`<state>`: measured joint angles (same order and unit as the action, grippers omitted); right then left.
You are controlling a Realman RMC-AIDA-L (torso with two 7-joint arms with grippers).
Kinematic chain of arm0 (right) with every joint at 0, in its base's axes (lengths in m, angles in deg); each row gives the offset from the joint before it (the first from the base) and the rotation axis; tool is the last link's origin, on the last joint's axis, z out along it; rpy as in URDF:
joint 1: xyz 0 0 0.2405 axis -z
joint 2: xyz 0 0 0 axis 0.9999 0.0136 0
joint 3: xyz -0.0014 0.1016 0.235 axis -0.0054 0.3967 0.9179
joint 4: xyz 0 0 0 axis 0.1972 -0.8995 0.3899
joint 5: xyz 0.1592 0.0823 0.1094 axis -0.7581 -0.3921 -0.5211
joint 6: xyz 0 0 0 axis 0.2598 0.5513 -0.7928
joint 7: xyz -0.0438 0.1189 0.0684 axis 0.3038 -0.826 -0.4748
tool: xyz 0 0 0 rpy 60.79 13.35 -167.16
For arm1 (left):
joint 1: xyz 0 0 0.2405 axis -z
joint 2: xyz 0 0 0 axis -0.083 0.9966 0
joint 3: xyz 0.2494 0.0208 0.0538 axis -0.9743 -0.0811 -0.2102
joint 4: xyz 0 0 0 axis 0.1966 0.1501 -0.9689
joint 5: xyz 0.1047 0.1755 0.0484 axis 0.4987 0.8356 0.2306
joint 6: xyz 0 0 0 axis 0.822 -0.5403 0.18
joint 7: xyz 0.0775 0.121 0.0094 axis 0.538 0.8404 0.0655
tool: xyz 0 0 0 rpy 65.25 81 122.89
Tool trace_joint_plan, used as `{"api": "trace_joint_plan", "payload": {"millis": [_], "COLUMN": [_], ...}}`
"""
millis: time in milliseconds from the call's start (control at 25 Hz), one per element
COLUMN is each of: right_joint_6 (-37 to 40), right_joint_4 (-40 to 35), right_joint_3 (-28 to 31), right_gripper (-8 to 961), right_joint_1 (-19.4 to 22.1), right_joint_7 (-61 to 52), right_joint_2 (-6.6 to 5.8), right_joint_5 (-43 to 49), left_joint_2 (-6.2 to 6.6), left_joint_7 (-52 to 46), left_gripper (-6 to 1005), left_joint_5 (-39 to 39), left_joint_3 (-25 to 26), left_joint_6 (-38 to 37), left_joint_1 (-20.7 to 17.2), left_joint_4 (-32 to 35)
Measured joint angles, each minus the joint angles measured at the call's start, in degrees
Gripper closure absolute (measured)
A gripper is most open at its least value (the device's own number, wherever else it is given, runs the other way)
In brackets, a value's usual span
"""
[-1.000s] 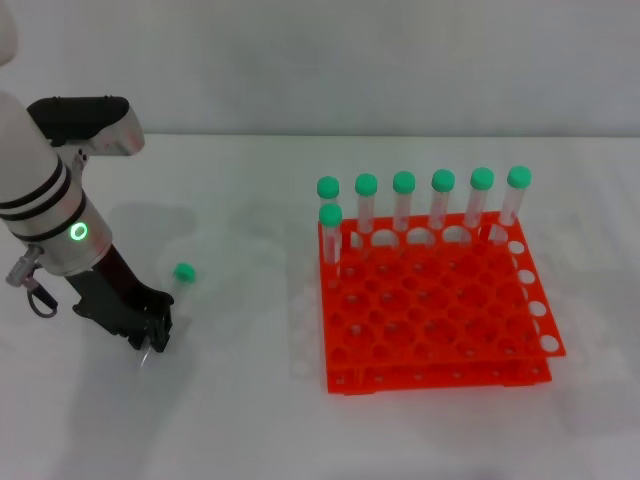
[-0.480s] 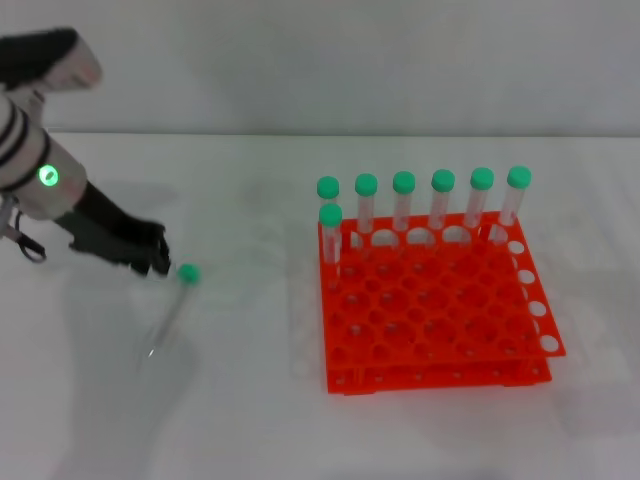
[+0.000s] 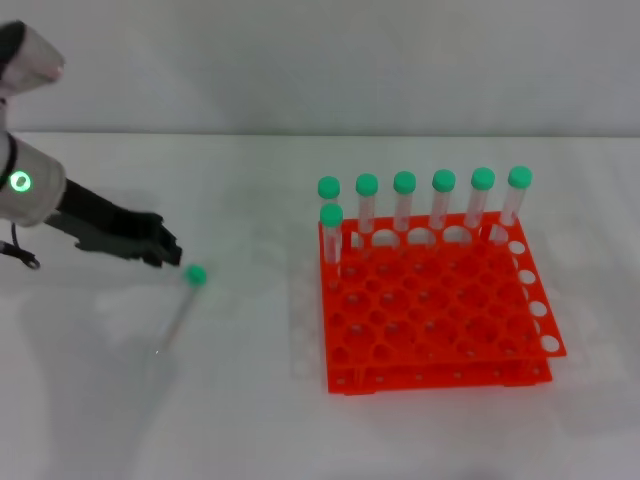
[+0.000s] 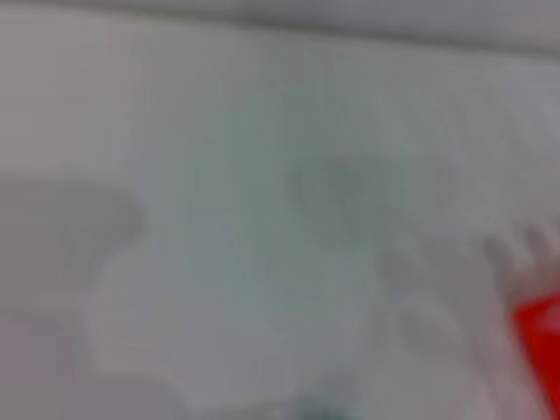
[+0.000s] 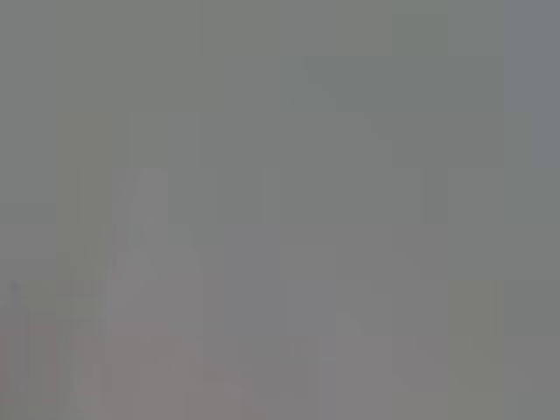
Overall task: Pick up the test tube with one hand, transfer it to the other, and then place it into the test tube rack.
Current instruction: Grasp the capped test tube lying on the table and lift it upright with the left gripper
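Note:
In the head view a clear test tube with a green cap [image 3: 195,274] slants from its cap down to its tip near the table's left front. My left gripper [image 3: 168,252] is black, reaches in from the left and ends right beside the cap. I cannot tell whether it touches or holds the tube. The orange test tube rack [image 3: 440,330] stands to the right, well apart from the gripper. A red corner of the rack [image 4: 538,346] shows in the left wrist view. My right gripper is out of view, and the right wrist view shows only grey.
Several green-capped tubes [image 3: 404,205] stand upright along the rack's back row, with one more [image 3: 331,235] just in front at the left corner. The white table [image 3: 250,400] lies open between the lone tube and the rack. A grey wall [image 3: 320,60] runs behind.
My left gripper moved from the tube's tip at the front left, up and back, then a little right to the cap. The green cap shifted slightly right.

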<state>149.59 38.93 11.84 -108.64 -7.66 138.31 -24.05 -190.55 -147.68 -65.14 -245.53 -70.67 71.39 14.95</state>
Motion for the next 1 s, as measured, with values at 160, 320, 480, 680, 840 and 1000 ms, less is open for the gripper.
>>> {"api": "trace_joint_plan", "payload": {"millis": [160,320,480,680,840,1000], "right_joint_6": [0.0,0.0,0.0,0.0,-0.1,-0.3], "right_joint_4": [0.0,0.0,0.5,0.7,0.7,0.7], "right_joint_3": [0.0,0.0,0.1,0.3,0.4,0.5], "right_gripper": [100,100,100,100,101,101], "right_joint_1": [-0.1,-0.2,0.0,0.4,0.4,0.2], "right_joint_7": [-0.1,0.1,0.3,0.3,0.3,0.4], "right_joint_2": [-0.05,0.04,0.1,0.12,0.12,0.12], "right_joint_5": [0.0,0.0,0.0,-0.1,-0.2,-0.2], "left_joint_2": [-0.21,-0.88,-1.65,-1.85,-2.03,-2.09], "left_joint_7": [-3.1,-6.4,-10.0,-14.4,-15.6,-16.1], "left_gripper": [720,711,702,690,680,671], "left_joint_5": [10.0,17.2,22.0,27.6,29.3,29.9], "left_joint_3": [0.0,0.0,0.0,0.0,0.0,0.0], "left_joint_6": [-1.1,-1.0,0.3,1.7,1.5,1.4], "left_joint_1": [3.3,6.3,8.2,9.2,9.5,9.6], "left_joint_4": [2.8,4.5,7.3,11.3,11.6,11.6]}}
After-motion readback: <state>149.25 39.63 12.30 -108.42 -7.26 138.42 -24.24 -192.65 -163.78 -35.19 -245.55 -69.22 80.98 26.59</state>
